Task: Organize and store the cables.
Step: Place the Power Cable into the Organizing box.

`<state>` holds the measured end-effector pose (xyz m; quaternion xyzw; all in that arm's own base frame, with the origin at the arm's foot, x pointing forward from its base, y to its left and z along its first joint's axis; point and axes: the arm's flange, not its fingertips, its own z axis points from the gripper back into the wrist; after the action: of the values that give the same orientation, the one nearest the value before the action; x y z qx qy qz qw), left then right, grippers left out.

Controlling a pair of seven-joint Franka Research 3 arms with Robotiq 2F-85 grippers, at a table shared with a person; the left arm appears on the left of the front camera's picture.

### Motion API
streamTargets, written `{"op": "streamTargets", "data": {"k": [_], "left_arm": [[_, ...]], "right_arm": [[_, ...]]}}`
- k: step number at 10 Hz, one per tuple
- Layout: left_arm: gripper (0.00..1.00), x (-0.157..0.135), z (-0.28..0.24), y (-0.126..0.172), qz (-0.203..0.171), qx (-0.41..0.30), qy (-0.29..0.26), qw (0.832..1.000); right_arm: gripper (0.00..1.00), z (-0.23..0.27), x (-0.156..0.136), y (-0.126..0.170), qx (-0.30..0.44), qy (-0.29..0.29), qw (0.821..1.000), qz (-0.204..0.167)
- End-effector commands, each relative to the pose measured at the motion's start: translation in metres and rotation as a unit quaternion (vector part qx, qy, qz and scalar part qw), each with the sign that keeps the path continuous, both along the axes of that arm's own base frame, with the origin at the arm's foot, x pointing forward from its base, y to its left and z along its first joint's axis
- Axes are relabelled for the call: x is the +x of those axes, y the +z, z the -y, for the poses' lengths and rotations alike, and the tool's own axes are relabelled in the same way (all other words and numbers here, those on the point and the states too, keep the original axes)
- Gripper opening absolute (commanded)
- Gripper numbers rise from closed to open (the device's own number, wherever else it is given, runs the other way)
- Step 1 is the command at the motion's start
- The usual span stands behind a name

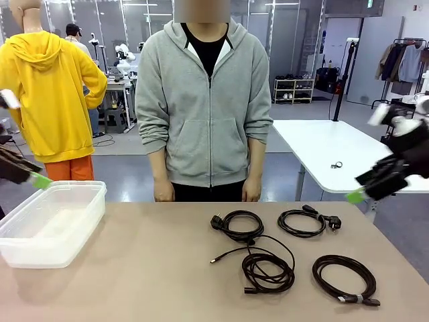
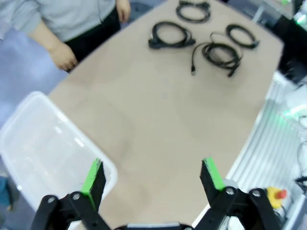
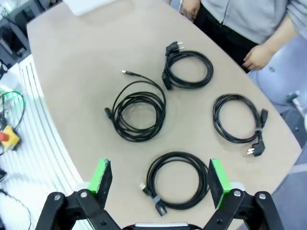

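the left gripper (image 2: 152,165) hangs with its green-padded fingers spread wide and nothing between them, one finger lined up over a corner of a clear plastic tub (image 2: 33,143) that sits at the left end of the table (image 2: 158,110); the tabletop shows through the tub's see-through floor and walls. the right gripper (image 3: 159,165) is likewise spread wide and empty, hovering over the table's right end above the cables (image 1: 268,287). these are four thin black cords, each lying as its own round coil, well apart from the tub. nearest the right gripper is the tied coil (image 3: 177,155), neat and bound by a small pale tie. beside it is the loose coil (image 3: 162,112), its turns slack and one end trailing out to a small connector. farther on, toward the person (image 1: 204,100) standing at the far edge, lie a third coil (image 3: 170,76) and a fourth coil (image 3: 216,117), each tidy and ending in a black plug.
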<state>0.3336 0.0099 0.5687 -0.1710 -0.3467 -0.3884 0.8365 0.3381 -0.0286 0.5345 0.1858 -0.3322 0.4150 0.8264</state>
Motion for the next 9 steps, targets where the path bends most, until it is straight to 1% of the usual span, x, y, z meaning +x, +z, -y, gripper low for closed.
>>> {"op": "streamTargets", "data": {"k": [1,2,3,4,5,6,7,8,9], "left_arm": [[1.0,-0.034,-0.047,-0.005,0.015,-0.049,0.035,0.998],[1.0,-0.047,-0.073,-0.01,0.018,-0.068,0.072,0.995],[1.0,-0.058,-0.095,-0.012,0.02,-0.071,0.112,0.991],[1.0,-0.065,-0.111,-0.013,0.023,-0.083,0.137,0.987],[1.0,-0.075,-0.122,-0.008,0.016,-0.077,0.163,0.983],[1.0,-0.075,-0.126,-0.008,0.018,-0.079,0.172,0.982],[1.0,-0.065,-0.123,-0.011,0.009,-0.086,0.18,0.98],[1.0,-0.068,-0.143,0.002,0.029,-0.08,0.168,0.982],[1.0,-0.068,-0.143,0.002,0.029,-0.08,0.168,0.982]], "right_arm": [[1.0,0.038,-0.036,-0.016,0.056,0.001,0.998,-0.012],[1.0,0.054,-0.05,-0.022,0.08,-0.014,0.997,-0.006],[1.0,0.068,-0.06,-0.025,0.097,-0.031,0.995,0.004],[1.0,0.081,-0.067,-0.026,0.101,-0.047,0.994,0.007],[1.0,0.09,-0.076,-0.027,0.106,-0.068,0.992,0.002],[1.0,0.096,-0.078,-0.028,0.115,-0.078,0.99,0.004],[1.0,0.094,-0.072,-0.033,0.117,-0.084,0.99,-0.003],[1.0,0.116,-0.057,0.0,0.107,-0.078,0.991,-0.004],[1.0,0.116,-0.057,0.0,0.107,-0.078,0.991,-0.004]]}}
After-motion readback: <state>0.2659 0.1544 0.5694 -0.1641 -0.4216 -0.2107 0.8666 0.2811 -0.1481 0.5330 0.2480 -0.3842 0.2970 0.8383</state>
